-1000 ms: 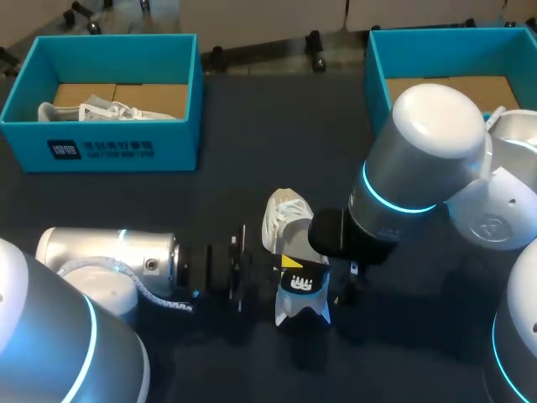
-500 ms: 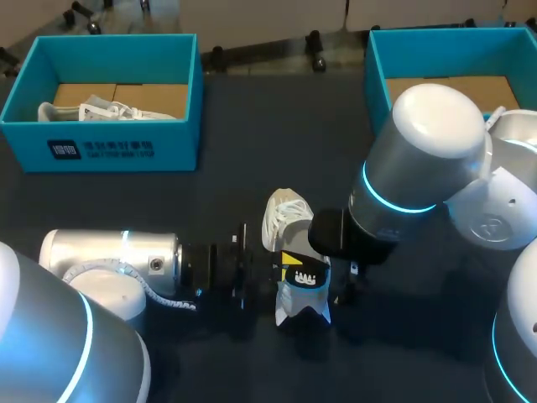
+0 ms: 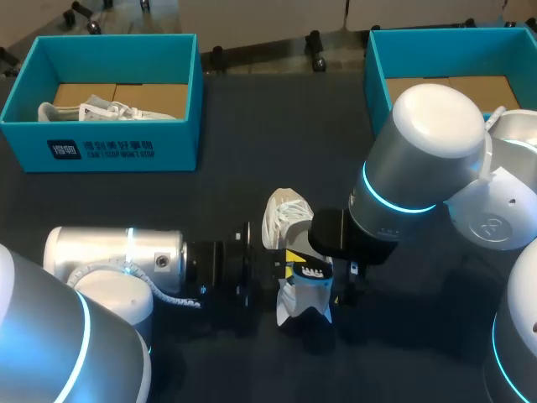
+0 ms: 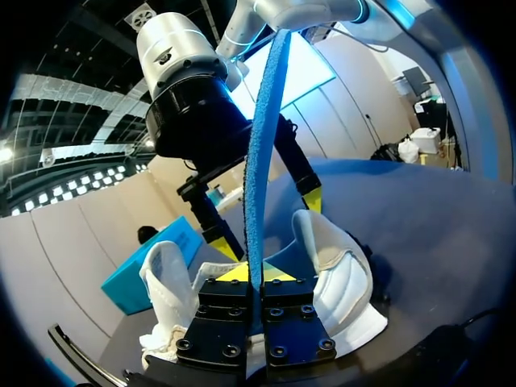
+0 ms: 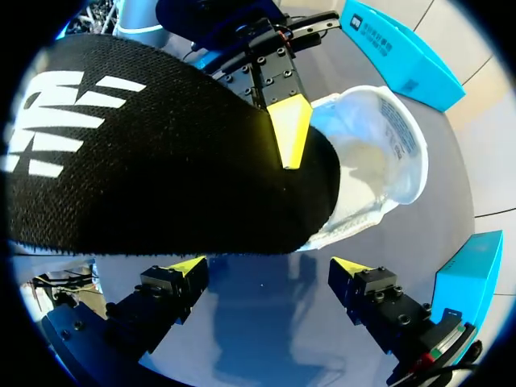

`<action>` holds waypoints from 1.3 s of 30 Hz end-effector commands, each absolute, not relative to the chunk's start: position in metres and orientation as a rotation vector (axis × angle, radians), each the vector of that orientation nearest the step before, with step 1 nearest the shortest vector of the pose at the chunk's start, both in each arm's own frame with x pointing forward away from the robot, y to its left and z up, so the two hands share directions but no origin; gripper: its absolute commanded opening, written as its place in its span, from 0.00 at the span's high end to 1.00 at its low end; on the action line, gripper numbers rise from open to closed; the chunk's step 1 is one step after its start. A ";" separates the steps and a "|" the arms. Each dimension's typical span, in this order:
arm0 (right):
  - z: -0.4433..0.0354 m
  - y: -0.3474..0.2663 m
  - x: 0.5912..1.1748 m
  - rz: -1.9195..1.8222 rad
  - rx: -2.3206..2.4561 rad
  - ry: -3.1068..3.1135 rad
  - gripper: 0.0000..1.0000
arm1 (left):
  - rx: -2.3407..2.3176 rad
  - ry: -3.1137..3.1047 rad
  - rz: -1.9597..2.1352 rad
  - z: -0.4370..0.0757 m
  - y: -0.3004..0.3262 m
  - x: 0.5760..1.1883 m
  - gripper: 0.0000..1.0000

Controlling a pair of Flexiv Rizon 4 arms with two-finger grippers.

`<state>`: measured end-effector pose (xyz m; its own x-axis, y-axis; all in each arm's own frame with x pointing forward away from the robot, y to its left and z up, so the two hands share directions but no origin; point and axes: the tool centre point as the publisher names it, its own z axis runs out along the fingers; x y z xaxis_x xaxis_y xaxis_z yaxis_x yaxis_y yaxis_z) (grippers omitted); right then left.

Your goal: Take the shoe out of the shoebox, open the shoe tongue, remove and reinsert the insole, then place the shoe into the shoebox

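A white shoe (image 3: 285, 220) lies on the dark table near the middle, its opening toward my arms. My left gripper (image 3: 290, 262) is shut on a black insole (image 3: 305, 284) with white print, held on edge just over the heel end of the shoe. In the left wrist view the insole (image 4: 263, 153) rises edge-on from between the shut fingers (image 4: 256, 278), showing its blue underside, with the shoe (image 4: 334, 274) right behind. My right gripper (image 5: 266, 270) stands open close to the right of the insole (image 5: 161, 153), with nothing between its fingers, and the shoe (image 5: 379, 153) lies to the left of it.
A teal shoebox (image 3: 109, 144) at the back left holds another white shoe (image 3: 107, 109). A second teal shoebox (image 3: 377, 67) stands at the back right, partly hidden by my right arm (image 3: 419, 159).
My left arm has slid to the right, carrying the insole closer to the shoe and the right gripper. The right arm has stayed where it was.
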<state>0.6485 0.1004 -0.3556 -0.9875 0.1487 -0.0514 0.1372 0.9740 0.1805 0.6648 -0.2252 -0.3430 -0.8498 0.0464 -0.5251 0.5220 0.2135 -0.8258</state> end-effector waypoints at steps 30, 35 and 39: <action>-0.357 0.100 0.648 0.275 0.221 3.057 0.00 | 0.550 2.117 -1.667 -0.327 -0.227 0.654 0.65; -0.357 0.100 0.648 0.275 0.221 3.057 0.00 | 0.566 2.112 -1.663 -0.321 -0.230 0.649 0.65; -0.357 0.100 0.648 0.275 0.221 3.057 0.00 | 0.576 2.117 -1.652 -0.320 -0.234 0.647 0.65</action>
